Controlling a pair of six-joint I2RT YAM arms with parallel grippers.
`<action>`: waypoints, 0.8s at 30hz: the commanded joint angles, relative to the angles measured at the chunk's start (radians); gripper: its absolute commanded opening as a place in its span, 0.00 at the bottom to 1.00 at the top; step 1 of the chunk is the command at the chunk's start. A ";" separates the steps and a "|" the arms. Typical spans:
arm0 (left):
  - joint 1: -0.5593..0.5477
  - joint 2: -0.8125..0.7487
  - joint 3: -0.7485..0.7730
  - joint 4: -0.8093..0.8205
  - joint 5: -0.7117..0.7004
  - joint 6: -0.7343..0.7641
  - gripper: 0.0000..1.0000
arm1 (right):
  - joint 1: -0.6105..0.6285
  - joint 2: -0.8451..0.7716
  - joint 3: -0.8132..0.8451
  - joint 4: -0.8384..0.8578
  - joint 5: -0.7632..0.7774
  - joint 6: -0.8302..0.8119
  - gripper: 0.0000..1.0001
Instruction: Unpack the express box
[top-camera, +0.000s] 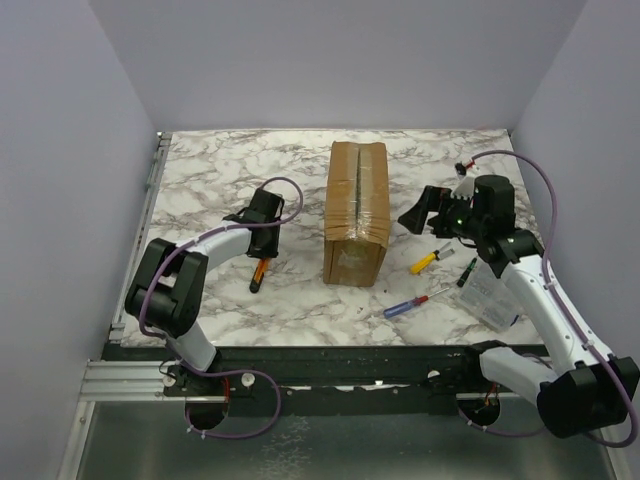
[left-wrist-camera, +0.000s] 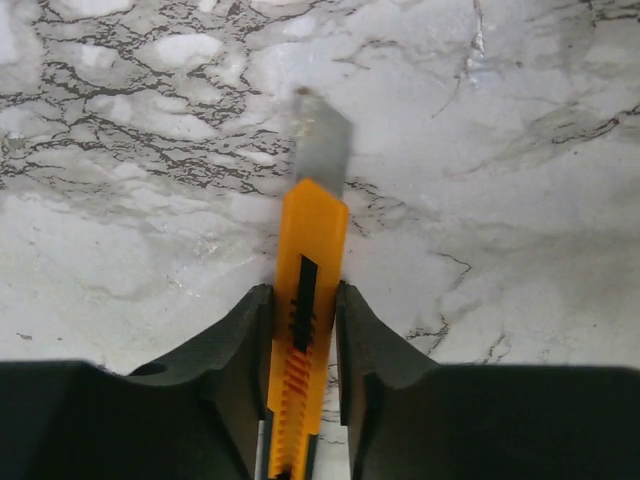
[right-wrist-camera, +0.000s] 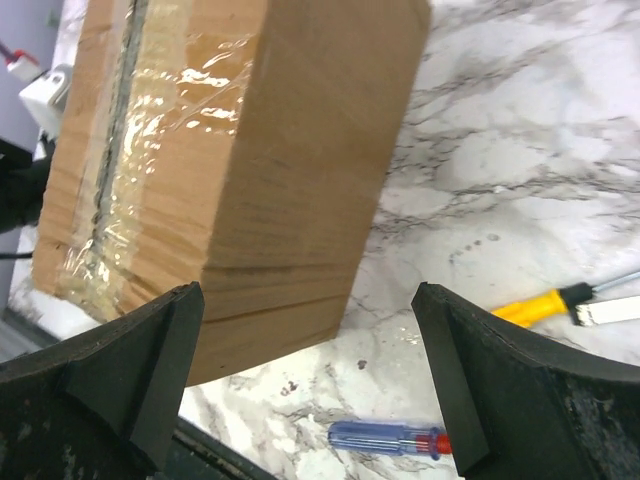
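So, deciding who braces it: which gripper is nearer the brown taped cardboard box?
Right. The right gripper hovers just off the box's right side; the left gripper, on the orange utility knife, sits farther left.

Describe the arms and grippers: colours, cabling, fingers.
White links and black joint housings on left arm and right arm, a purple cable looped along each. Black left gripper and right gripper, matte wedge-shaped fingers.
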 joint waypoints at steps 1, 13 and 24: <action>-0.020 0.000 -0.001 -0.043 0.046 0.000 0.26 | 0.001 -0.062 -0.019 -0.035 0.184 0.013 1.00; -0.017 -0.243 0.031 -0.058 0.220 -0.048 0.00 | 0.001 -0.114 -0.007 -0.060 0.020 -0.016 1.00; 0.032 -0.518 0.248 -0.025 0.368 -0.308 0.00 | 0.009 -0.079 0.060 0.021 -0.170 -0.026 1.00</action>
